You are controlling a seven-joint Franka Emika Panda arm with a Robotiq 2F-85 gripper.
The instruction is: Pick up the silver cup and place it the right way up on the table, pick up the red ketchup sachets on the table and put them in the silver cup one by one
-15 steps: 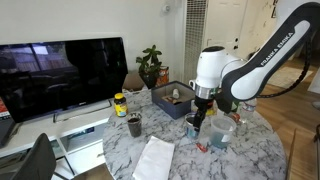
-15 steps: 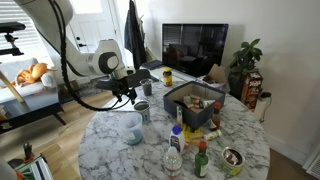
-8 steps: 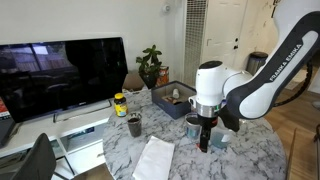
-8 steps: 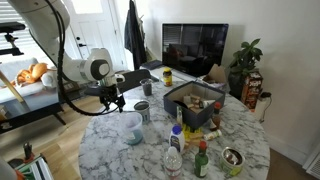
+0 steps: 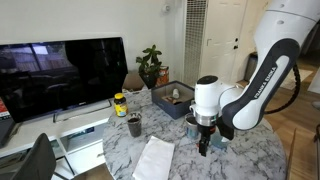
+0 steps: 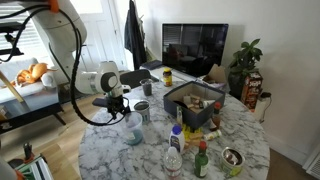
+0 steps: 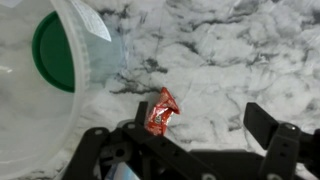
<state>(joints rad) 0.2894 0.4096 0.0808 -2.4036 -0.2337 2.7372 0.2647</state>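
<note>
My gripper (image 7: 200, 118) is open and low over the marbled table (image 7: 230, 50); it also shows in both exterior views (image 5: 205, 143) (image 6: 117, 103). One red ketchup sachet (image 7: 160, 110) lies crumpled on the table between the jaws, close to the left finger. The silver cup (image 6: 143, 110) stands upright on the table a little beyond the gripper. In the wrist view it is mostly out of frame. No other sachets show.
A large clear plastic cup (image 7: 40, 70) (image 6: 132, 127) with a green base stands right beside the gripper. A dark cup (image 5: 134, 125), a yellow-lidded jar (image 5: 120, 103), a white sheet (image 5: 155, 158), a dark tray (image 6: 193, 102) and bottles (image 6: 175, 150) are on the table.
My gripper has come down to the table and shifted toward the table's edge, beside the clear cup. The cups have not moved.
</note>
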